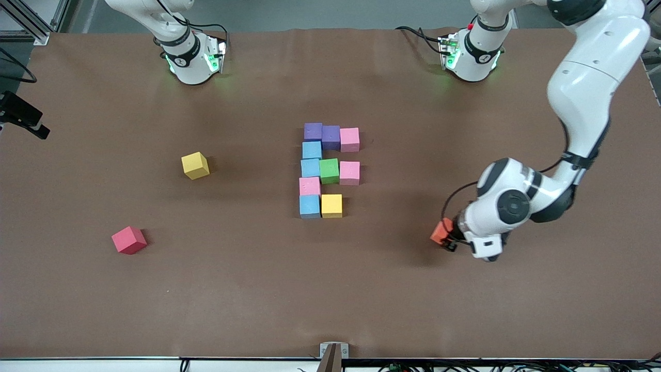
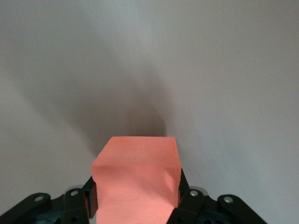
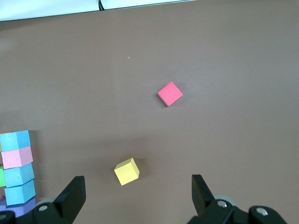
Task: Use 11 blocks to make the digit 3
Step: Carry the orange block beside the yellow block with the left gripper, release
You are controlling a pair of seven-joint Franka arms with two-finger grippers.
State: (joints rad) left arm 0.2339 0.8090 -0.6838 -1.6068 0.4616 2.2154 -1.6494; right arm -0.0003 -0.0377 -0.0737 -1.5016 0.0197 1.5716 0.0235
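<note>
Gripping orange block (image 2: pixel 138 179), left claw (image 1: pixel 448 238) low over counter (image 1: pixel 465 310) at left arm's end; unfinished digit 3 (image 1: pixel 328 170) lies toward counter middle, well apart. Right claw (image 3: pixel 138 198) spread wide, empty, waiting above loose yellow cube (image 3: pixel 126 171).

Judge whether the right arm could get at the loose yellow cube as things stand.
Probably yes: the right gripper hangs open above the loose yellow cube, which sits alone with bare table around it.
</note>
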